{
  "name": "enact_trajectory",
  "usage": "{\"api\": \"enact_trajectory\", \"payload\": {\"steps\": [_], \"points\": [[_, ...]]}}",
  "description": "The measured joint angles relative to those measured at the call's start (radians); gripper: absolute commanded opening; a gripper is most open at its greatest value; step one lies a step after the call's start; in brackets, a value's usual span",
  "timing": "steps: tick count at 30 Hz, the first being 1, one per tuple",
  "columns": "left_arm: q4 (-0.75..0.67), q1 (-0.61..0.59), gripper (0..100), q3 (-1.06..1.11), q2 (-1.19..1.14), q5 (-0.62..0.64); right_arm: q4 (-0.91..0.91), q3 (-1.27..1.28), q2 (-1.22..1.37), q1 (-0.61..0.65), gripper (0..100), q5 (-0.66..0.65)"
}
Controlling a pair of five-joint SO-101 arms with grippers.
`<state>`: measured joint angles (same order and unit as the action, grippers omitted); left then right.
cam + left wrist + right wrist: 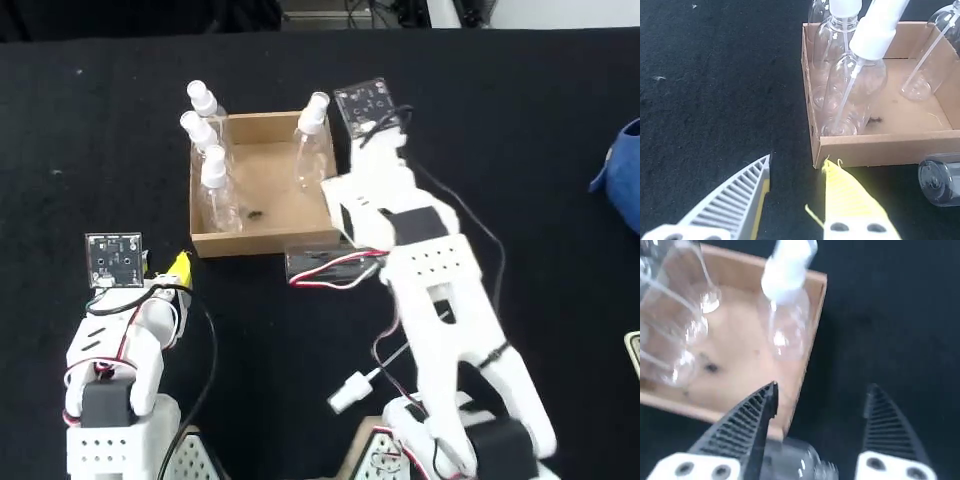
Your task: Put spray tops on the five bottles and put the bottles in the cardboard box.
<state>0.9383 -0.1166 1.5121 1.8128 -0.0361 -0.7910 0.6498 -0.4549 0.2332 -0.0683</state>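
**Station Status: Four Bottles Boxed, One Outside**

The cardboard box point(265, 243) held four capped bottles point(215, 180) upright, three along one side wall and one at the opposite wall. The fifth bottle point(325, 263), without a top, lay on its side on the table point(100, 150), just beside the box's front wall. A loose spray top point(352, 390) lay well apart from it. The left gripper point(797, 160) was spread and empty near the box's front corner. The right gripper point(823, 386) was spread and empty by the box's right side wall.
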Motion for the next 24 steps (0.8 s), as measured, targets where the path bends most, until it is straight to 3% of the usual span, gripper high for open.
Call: {"api": "enact_trajectory", "payload": {"steps": [5, 9, 18, 24], "points": [[0.0, 0.0, 3, 0.0, 0.0, 0.0, -0.198, 0.005, -0.075, -0.072, 16.5, -0.071], [0.0, 0.0, 3, 0.0, 0.0, 0.0, -0.221, 0.052, -0.081, -0.166, 16.3, -0.048], [0.0, 0.0, 3, 0.0, 0.0, 0.0, 0.075, 0.181, 0.072, -0.201, 16.2, 0.192], [0.0, 0.0, 3, 0.0, 0.0, 0.0, 0.209, 0.192, 0.249, -0.186, 16.2, 0.218]]}}
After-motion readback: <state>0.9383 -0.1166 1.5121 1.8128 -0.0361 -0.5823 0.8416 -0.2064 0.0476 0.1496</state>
